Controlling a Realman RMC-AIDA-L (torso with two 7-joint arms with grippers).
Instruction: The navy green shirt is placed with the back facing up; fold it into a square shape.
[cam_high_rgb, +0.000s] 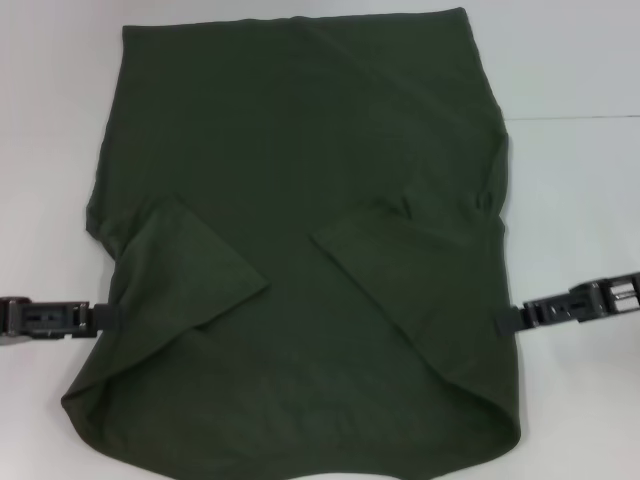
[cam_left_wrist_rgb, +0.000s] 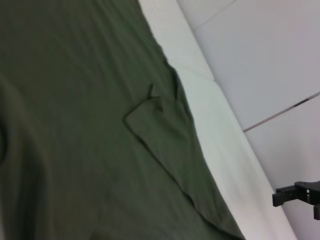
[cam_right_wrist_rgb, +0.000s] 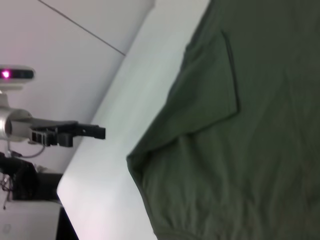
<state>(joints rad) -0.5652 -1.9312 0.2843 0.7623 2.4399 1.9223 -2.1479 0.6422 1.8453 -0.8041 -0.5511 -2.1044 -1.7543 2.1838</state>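
From the head view I had the navy green shirt (cam_high_rgb: 300, 260) lying flat on the white worktop (cam_high_rgb: 570, 200), its plain back up, filling most of the surface in front of me. Both sleeves were already turned inward: the left sleeve (cam_high_rgb: 185, 265) lay as a flap over the body on my left side, and the right sleeve (cam_high_rgb: 400, 255) lay folded in along the other side, so the outline had narrowed to a rough rectangle with nearly straight side edges. I judged the side folds done.

What was left, as I read it, was the lengthwise fold, bringing one end over the other to shorten that rectangle into a square. The end nearest me still curved and sat a little uneven, so some smoothing would likely be needed too.

The left hand (cam_high_rgb: 105, 318) hovered at the shirt's left edge, its tip above the cloth. The right hand (cam_high_rgb: 508, 322) was at the right edge, level with it, also at the cloth's border. I could not tell whether either hand's fingers were apart or together, but neither had any fabric pinched. The left wrist view showed the right hand (cam_left_wrist_rgb: 287, 196) off beyond the worktop's edge.
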